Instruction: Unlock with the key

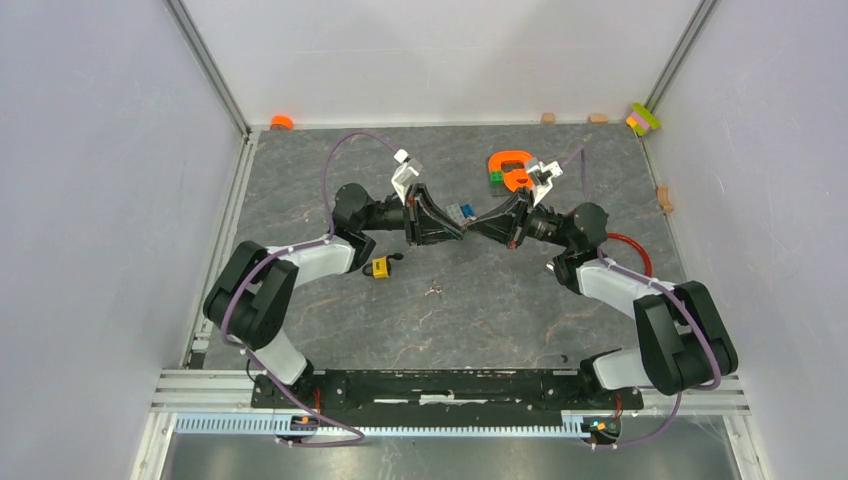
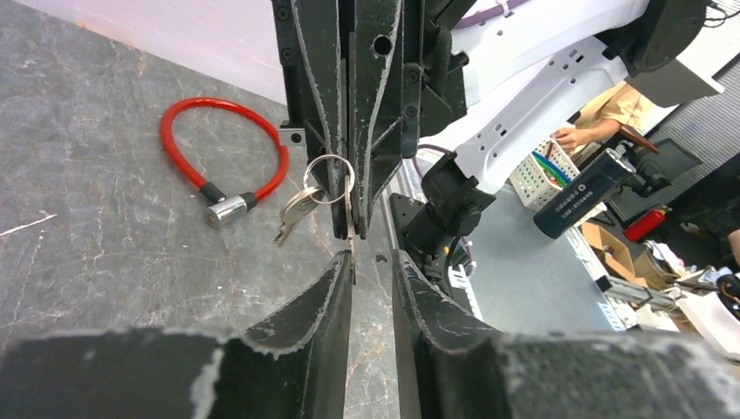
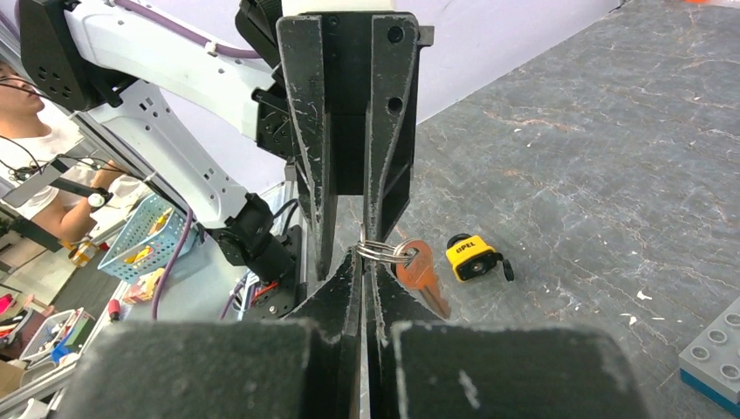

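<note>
Both grippers meet tip to tip above the middle of the table. My right gripper point(image 3: 362, 258) is shut on the key point(image 3: 420, 273): its ring is pinched at the fingertips, and the bunch hangs beside them point(image 2: 301, 207). One thin blade point(image 2: 352, 253) points into my left gripper point(image 2: 371, 259). That gripper stands open with a narrow gap, and the blade lies along the inner face of its left finger. From above, the left gripper point(image 1: 452, 228) and right gripper point(image 1: 482, 225) hide the key. The yellow padlock point(image 1: 378, 267) point(image 3: 472, 256) lies on the table below the left arm.
A red cable lock point(image 2: 179, 150) point(image 1: 630, 246) lies by the right arm, its metal plug point(image 2: 229, 209) on the table. An orange clamp point(image 1: 510, 164) and toy bricks point(image 1: 458, 212) sit behind the grippers. A grey brick point(image 3: 711, 353) is just behind the grippers. Walls close three sides.
</note>
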Available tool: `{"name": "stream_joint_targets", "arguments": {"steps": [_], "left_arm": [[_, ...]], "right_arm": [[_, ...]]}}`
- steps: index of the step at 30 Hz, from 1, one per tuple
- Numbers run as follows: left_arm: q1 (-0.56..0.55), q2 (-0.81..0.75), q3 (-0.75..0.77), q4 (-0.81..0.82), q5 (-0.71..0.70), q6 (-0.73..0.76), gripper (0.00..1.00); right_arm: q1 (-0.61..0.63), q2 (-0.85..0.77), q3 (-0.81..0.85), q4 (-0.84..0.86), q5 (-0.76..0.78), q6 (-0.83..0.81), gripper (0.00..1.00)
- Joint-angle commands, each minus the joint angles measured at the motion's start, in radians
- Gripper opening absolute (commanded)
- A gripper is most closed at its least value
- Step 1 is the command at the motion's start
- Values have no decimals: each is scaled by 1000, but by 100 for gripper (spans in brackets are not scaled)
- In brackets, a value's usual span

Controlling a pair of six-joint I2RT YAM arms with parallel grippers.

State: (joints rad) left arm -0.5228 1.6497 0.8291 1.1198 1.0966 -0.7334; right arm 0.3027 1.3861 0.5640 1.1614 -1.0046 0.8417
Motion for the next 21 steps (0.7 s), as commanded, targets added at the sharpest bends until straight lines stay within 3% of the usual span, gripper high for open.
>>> {"name": "stream_joint_targets", "arguments": {"steps": [1, 3, 6, 13, 21], "left_arm": [[-9, 5, 26, 89, 12, -77, 26], [-12, 10, 30, 79, 10, -76, 19], [-12, 11, 33, 63, 3, -66, 16], [-13, 4, 38, 10, -10, -32, 19], [-16, -1, 45, -34, -11, -4, 14]], "right_arm": [[-2, -31, -5, -12, 20, -46, 0], [-1, -33, -7, -19, 23, -55, 0], [-2, -38, -10, -28, 25, -69, 0], [-1, -59, -20, -55, 24, -103, 0], [12, -79, -21, -101, 26, -155, 0]]}}
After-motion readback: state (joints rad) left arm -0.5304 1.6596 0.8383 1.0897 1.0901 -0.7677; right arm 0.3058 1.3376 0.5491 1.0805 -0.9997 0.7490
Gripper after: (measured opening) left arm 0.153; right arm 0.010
